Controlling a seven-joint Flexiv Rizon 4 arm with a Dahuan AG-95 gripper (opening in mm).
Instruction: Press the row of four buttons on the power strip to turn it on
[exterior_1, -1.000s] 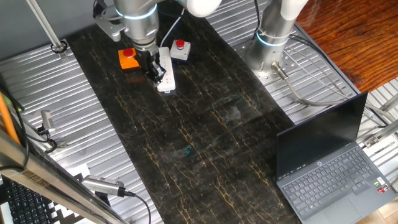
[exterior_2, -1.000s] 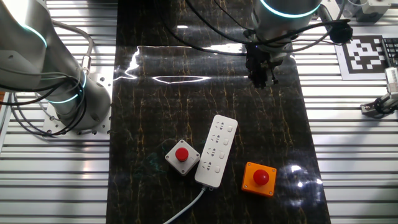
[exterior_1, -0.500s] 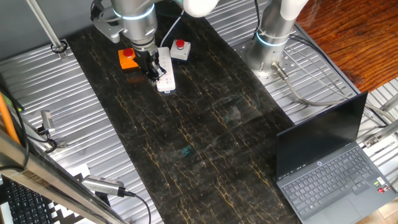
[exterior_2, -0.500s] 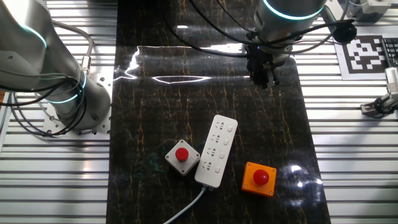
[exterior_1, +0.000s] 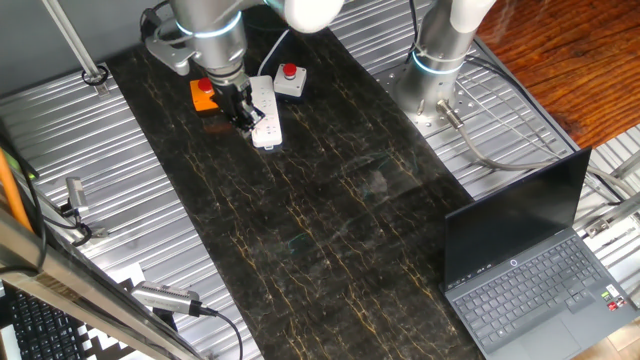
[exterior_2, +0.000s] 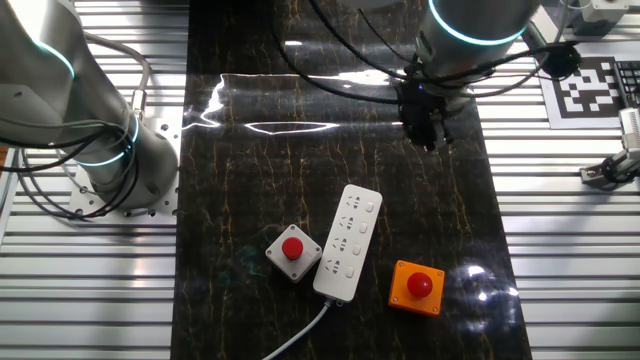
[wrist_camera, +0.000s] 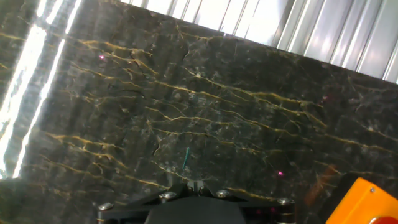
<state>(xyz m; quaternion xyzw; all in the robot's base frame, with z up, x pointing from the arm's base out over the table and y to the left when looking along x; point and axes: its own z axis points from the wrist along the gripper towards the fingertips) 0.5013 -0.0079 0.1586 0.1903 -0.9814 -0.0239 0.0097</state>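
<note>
The power strip (exterior_1: 266, 112) (exterior_2: 348, 242) is a long white bar lying on the black marbled mat, its cable leaving from the near end in the other fixed view. Four small switches run along its right side there. My gripper (exterior_1: 243, 116) (exterior_2: 429, 133) hangs above the mat, off the strip, on the side where the orange box lies. The hand view shows mat, the ribbed metal table and a corner of the orange box (wrist_camera: 367, 202); the strip is out of that view. My fingertips (wrist_camera: 196, 185) meet at the bottom edge with nothing between them.
An orange box with a red button (exterior_1: 205, 92) (exterior_2: 417, 286) and a grey box with a red button (exterior_1: 290, 80) (exterior_2: 293, 250) flank the strip. A second arm's base (exterior_1: 440, 60) (exterior_2: 95, 130) stands beside the mat. A laptop (exterior_1: 530, 280) sits at the mat's corner.
The gripper has drifted a little sideways toward the orange box's side. The strip and both boxes have not moved.
</note>
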